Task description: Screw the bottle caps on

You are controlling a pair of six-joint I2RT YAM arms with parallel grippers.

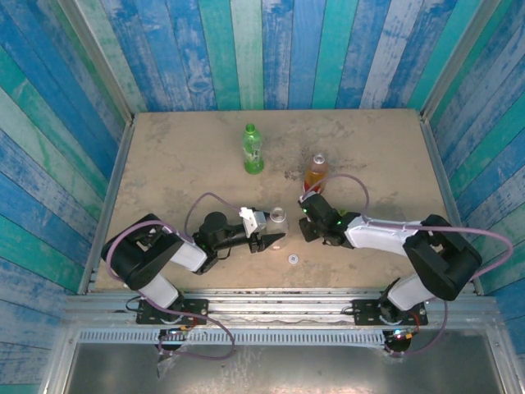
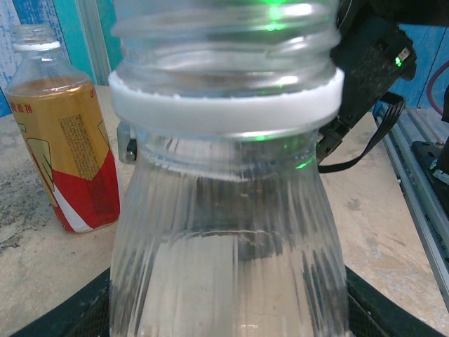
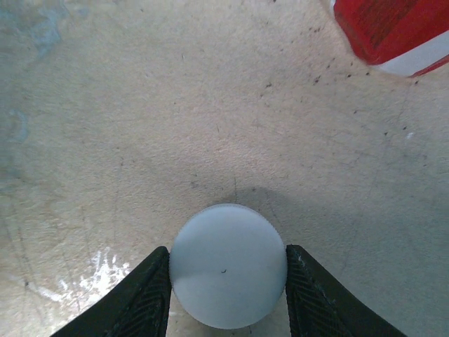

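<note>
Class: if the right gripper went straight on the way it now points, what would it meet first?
The right gripper points down at the table, with the white cap between its fingers. Going on, its fingertips would probably meet the table first; the table is just below them.

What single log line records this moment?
left tool: holds clear bottle upright | right tool: fingers against white cap on table | amber bottle: uncapped
</note>
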